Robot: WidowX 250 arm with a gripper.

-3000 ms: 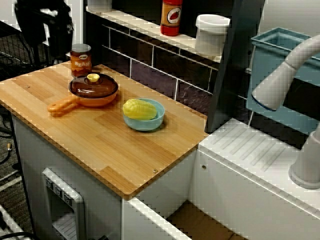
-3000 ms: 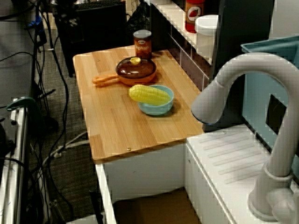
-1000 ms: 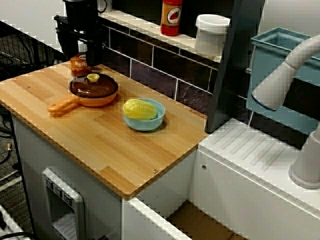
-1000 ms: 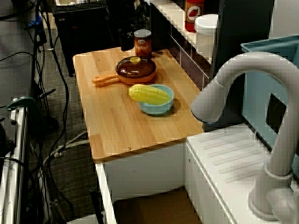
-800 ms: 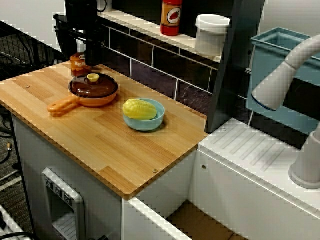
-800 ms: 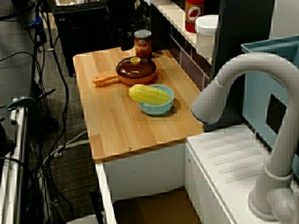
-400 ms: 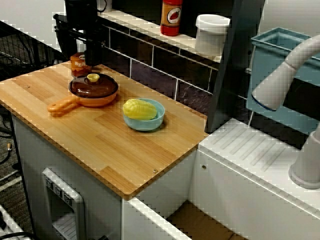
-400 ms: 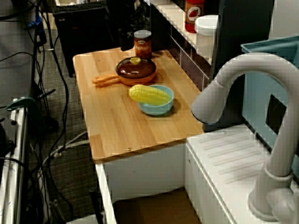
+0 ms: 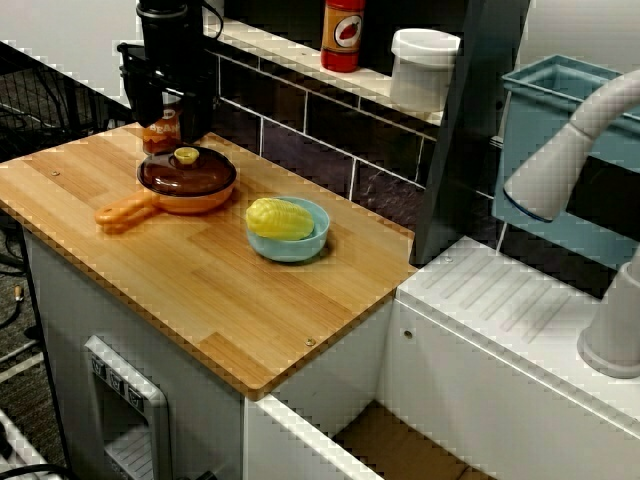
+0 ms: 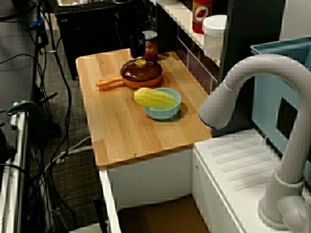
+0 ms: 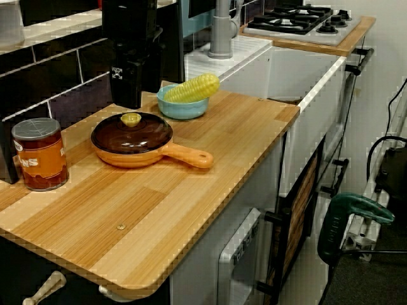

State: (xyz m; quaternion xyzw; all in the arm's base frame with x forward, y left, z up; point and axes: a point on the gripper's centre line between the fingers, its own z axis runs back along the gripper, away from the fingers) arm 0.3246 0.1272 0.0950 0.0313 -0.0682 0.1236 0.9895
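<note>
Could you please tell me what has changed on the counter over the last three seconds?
The gripper came in from beyond the counter's far left corner and dropped toward the pan's lid, its open fingers now above the lid's knob. Nothing has been gripped or let go. The can, the pan, the bowl and the corn stayed where they were.

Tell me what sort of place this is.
A kitchen, probably a mock or play one: a light wooden countertop backed by dark wall tiles, a curved grey faucet beside a white ridged draining board, and a silver gas hob further along.
</note>
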